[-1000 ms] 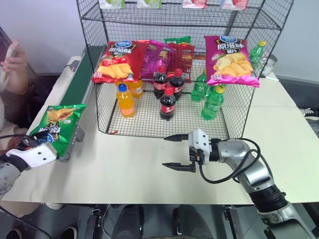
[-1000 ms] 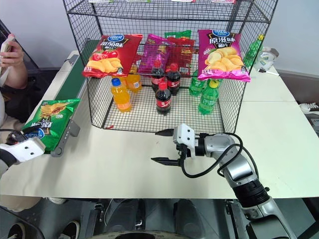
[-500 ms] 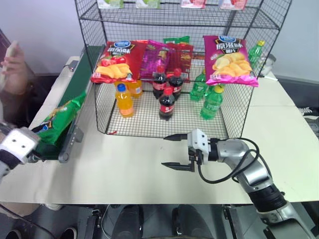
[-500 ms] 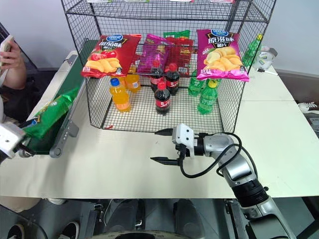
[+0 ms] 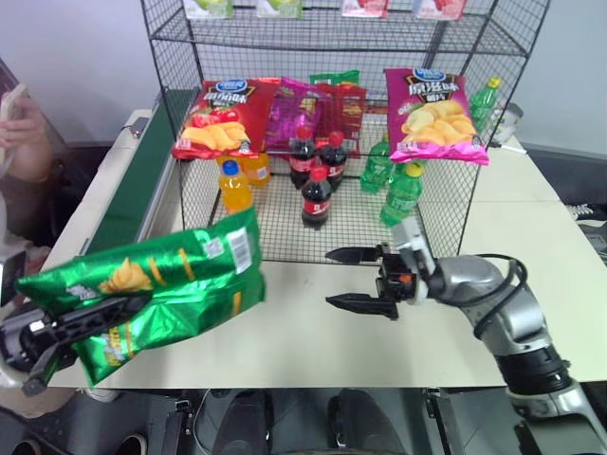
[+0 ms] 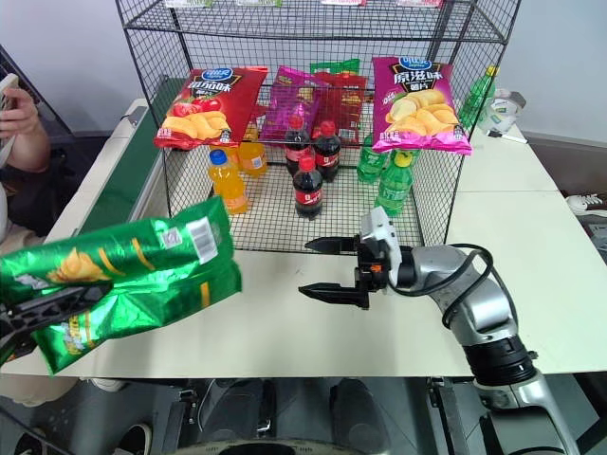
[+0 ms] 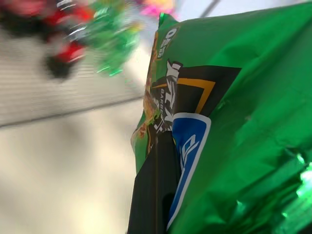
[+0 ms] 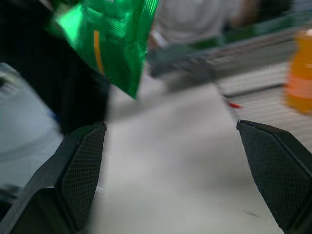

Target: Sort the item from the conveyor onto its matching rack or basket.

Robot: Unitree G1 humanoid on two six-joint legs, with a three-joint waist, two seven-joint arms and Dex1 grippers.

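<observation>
The item, a shiny green chip bag (image 5: 161,284), hangs in the air over the table's front left corner, its barcode side facing up. My left gripper (image 5: 114,313) is shut on the bag's lower edge, and one black finger (image 7: 156,195) lies against the blue logo. The dark green conveyor (image 5: 133,180) runs along the table's left side behind the bag. The tall black wire rack (image 5: 332,28) stands at the back centre. My right gripper (image 5: 332,278) is open in front of the rack, pointing left toward the bag (image 8: 117,39), with nothing between its fingers (image 8: 83,165).
On the rack hang a red chip bag (image 5: 223,114) and a magenta chip bag (image 5: 432,100), with darker bags between them. Orange (image 5: 234,185), cola (image 5: 316,194) and green (image 5: 403,194) bottles stand below. A person's hand (image 5: 24,123) shows at far left. White table (image 5: 303,332) in front.
My left gripper closed on the green bag, lifted it off the conveyor and swung it right while rolling it over. My right gripper rose slightly and rolled, staying open.
</observation>
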